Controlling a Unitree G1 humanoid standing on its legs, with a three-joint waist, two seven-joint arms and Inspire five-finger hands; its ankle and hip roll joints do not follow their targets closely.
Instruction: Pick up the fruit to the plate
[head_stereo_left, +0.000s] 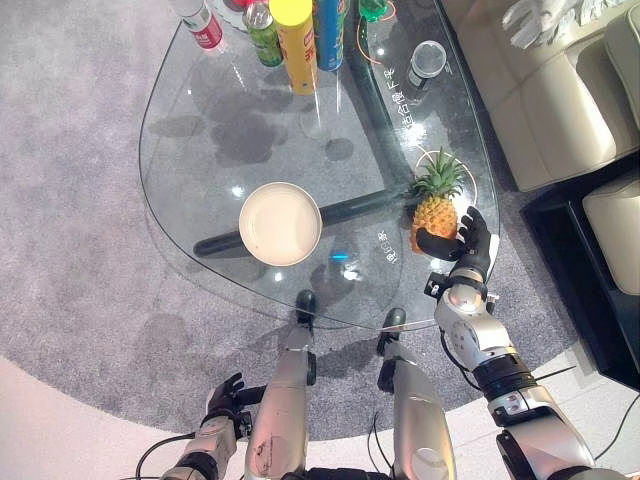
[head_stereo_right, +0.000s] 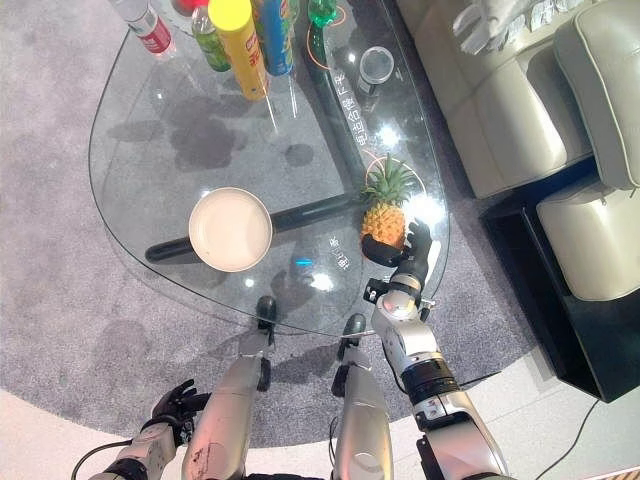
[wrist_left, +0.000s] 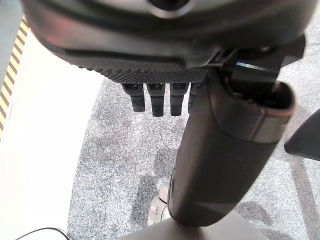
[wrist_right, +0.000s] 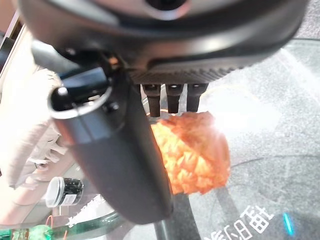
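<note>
Pineapple: small orange-yellow pineapple with a green leafy crown (head_stereo_left: 434, 212) stands on the right part of the clear glass table (head_stereo_left: 190, 130), near its right edge and upright or nearly so, crown pointing to the far side.
Right hand: dark right hand (head_stereo_left: 463, 240) sits at the pineapple's near right side, thumb across the near face of the fruit and fingers up along its right flank; it is placed round the body for a side grasp, though whether it has closed on it I cannot tell.
Why this placement: gripping the body low and from the side keeps the spiky crown free and should let the fruit travel upright.
Left hand: dark left hand (head_stereo_left: 226, 398) hangs low by the near left, over the grey carpet (head_stereo_left: 80, 260), fingers loosely straight and holding nothing.
Plate: round cream-white plate (head_stereo_left: 280, 223) lies left of the pineapple, well apart from it, and has nothing in it.
Task stage: the fruit is not yet lifted, by my reading; the carry leftward to the plate remains.
Far-edge containers: yellow cylindrical can (head_stereo_left: 294, 40), a green bottle (head_stereo_left: 263, 32) and a clear bottle with a red label (head_stereo_left: 201, 24) stand grouped at the far side, out of the path.
Jar: small glass jar with a round lid (head_stereo_left: 424, 62) stands far right.
</note>
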